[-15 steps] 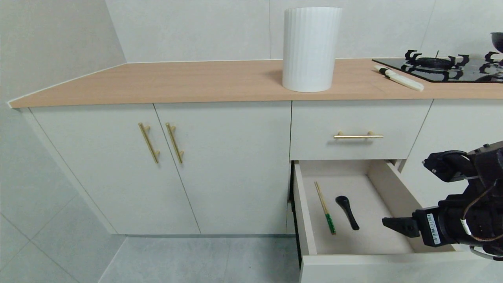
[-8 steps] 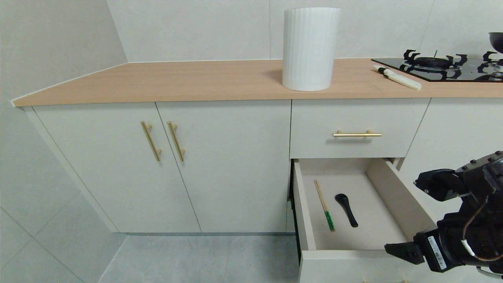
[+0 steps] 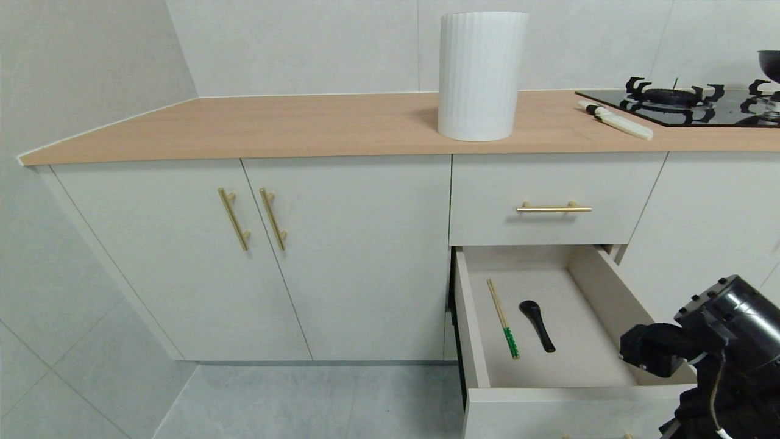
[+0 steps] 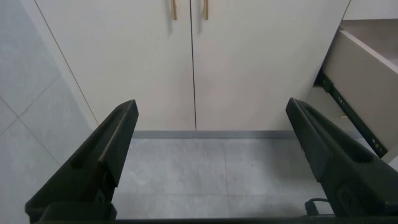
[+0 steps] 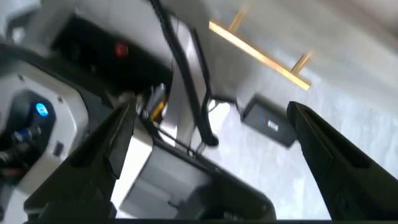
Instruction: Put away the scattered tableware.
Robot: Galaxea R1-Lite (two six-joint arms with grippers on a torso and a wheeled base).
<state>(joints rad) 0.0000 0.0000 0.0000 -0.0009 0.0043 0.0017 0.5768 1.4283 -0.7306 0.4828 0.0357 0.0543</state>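
The lower drawer stands pulled out. Inside it lie a pair of wooden chopsticks with green ends and a black spoon, side by side. A cream-handled utensil rests on the wooden counter beside the stove. My right arm hangs low at the drawer's right front corner. The right gripper is open and empty, facing a gold handle and the floor. My left gripper is open and empty, low above the floor in front of the cabinet doors.
A tall white ribbed container stands on the counter above the drawers. The upper drawer with a gold handle is closed. Two closed doors lie to the left. The open drawer's side juts out near the left gripper.
My right arm has dropped and drawn back from over the open drawer to its front corner. The chopsticks and spoon have not moved. The head camera shifted slightly.
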